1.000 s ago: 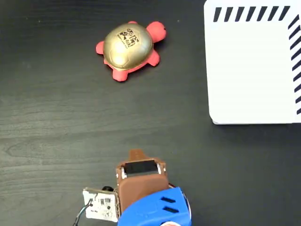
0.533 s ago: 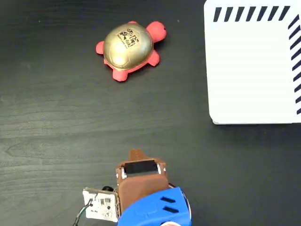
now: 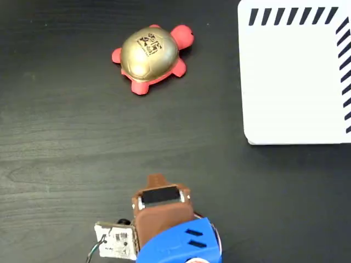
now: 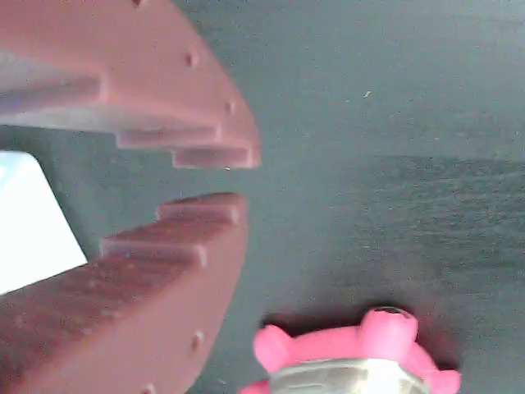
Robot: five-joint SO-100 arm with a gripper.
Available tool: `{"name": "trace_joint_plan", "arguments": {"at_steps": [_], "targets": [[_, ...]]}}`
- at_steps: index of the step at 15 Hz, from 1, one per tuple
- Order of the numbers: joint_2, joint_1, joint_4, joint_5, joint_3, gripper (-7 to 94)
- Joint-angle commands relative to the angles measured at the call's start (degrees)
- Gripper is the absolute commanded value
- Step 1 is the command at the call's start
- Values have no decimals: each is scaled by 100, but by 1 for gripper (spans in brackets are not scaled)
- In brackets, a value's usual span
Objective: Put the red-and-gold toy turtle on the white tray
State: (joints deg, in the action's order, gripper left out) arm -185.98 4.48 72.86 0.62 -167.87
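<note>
Sitting on the dark counter (image 3: 60,137) toward the upper left of the fixed view, the red-and-gold toy turtle (image 3: 151,57) is untouched and has not moved. Lower down, near the middle, the hand (image 3: 157,181) has shifted a touch leftward since a moment ago, empty, its jaws parted by a narrow gap in the wrist view. Off to the right, the white tray (image 3: 296,82) lies bare. I'd say the reach is only beginning.
</note>
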Motion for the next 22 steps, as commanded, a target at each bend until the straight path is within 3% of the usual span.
{"name": "trace_joint_plan", "arguments": {"at_steps": [1,3,5,8,13,22], "targets": [[-35,53,70,62,62,0],[378,44,-185,88,79,0],[1441,-9,-1072,97,439,0],[3937,-299,-1292,-448,2417,0],[7260,-483,-334,-1714,5889,0],[11188,-756,1125,-2646,10907,0]]}}
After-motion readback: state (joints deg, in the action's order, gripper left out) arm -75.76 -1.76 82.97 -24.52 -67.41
